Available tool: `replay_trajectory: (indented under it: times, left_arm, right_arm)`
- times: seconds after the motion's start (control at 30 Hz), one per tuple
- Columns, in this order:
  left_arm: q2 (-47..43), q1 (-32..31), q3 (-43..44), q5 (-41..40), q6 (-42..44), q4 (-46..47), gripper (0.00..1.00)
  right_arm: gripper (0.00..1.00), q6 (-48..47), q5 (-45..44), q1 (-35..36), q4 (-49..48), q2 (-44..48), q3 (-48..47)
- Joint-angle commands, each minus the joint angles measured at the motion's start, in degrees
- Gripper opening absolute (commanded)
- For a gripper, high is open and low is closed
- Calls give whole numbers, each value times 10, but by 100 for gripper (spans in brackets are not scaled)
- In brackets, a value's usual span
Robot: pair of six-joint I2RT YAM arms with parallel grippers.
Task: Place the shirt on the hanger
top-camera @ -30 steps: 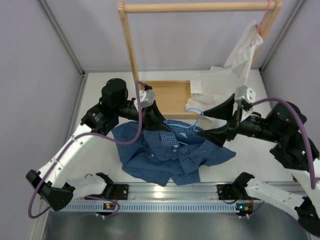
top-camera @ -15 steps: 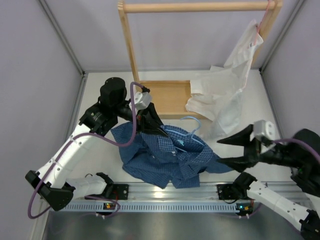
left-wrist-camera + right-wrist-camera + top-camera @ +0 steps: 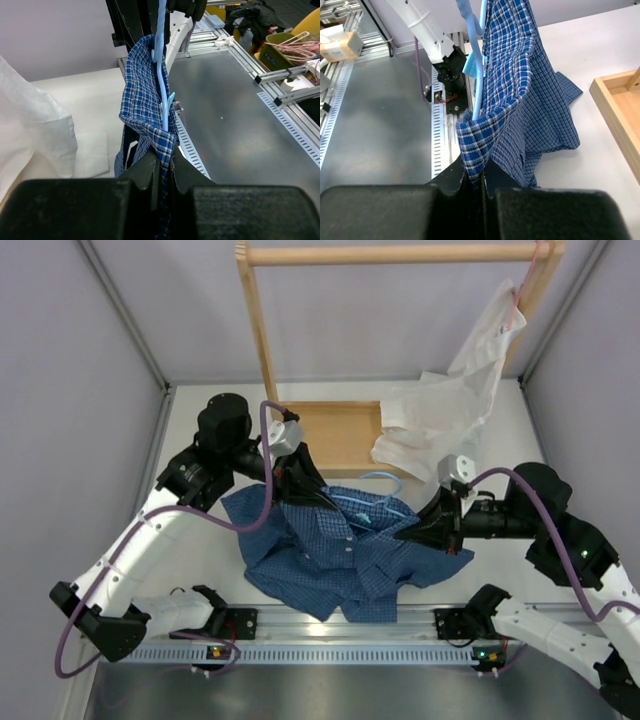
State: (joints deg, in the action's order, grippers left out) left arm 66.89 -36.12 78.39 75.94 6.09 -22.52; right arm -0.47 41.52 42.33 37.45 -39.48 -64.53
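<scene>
We see the left gripper [image 3: 162, 167] with its fingers pressed together on a fold of the shirt [image 3: 145, 100]. Checked cloth fills the thin slit between them. The hanger [image 3: 161, 75] rises straight up from just above these fingertips. Its lower stretch slips behind the fold, so we cannot tell whether the wire is also in the pinch. Its top is cut off by the upper edge of that view.

The right gripper [image 3: 476, 172] is clamped the same way on another rolled edge of the shirt, with the cloth bunched right at the fingertips. Here too the blue wire drops behind the fabric just above the fingers, and we cannot say whether it is caught between them. The rest of the garment hangs away beyond the fingers to the right of that view.

From above, the two grippers point toward each other with the shirt held between them. Their dark tips are hard to pick out against the cloth. Most of the hanger is buried under the fabric, and only its hook and parts of both shoulders show, on the far side of the fingers toward the wooden tray [image 3: 340, 430]. The shirt's lower half hangs down over the table [image 3: 215, 565], on the near side of the fingers. A white shirt [image 3: 440, 420] hangs beyond the right fingers.
</scene>
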Motion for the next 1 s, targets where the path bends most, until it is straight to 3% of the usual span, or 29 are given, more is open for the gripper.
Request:
replay_trajectory:
  times: [0.0,0.13,0.2,0.23,0.27,0.3,0.33,0.37,0.43,0.57,0.6,0.7,0.97]
  left_arm:
    - [-17,-3,31,-12,1,15,0]
    - [-24,-2,40,-99,-13,16,0]
    - [-29,-3,48,-147,-33,20,13]
    - [-31,-2,48,-173,-41,29,23]
    - [-33,-2,50,-235,-55,34,56]
    - [-41,-2,50,-272,-79,43,69]
    - [-46,-2,52,-311,-79,45,90]
    - [-50,-2,55,-389,-93,46,98]
    - [-69,-2,69,-468,-113,44,98]
    - [-116,-2,91,-733,-168,19,98]
    - [-139,-2,95,-860,-179,5,98]
    - [-201,-2,76,-981,-190,-36,98]
    - [-377,-2,-119,-952,-194,-100,98]
  right_arm:
    - [0,-6,-28,7,-53,-2,-13]
    - [0,-6,-74,6,-62,31,-9]
    - [0,-2,-105,6,-68,41,-12]
    - [0,-1,-114,6,-68,48,-16]
    - [0,0,-135,6,-68,51,-23]
    - [0,0,-144,6,-63,54,-28]
    - [0,0,-155,6,-62,55,-33]
    - [0,0,-175,6,-60,56,-43]
    - [0,0,-198,5,-55,50,-59]
    - [0,26,-273,6,-52,23,-94]
    - [0,34,-287,6,-53,15,-104]
    - [0,53,-353,6,-58,-25,-165]
    - [0,10,-496,5,-84,-182,-420]
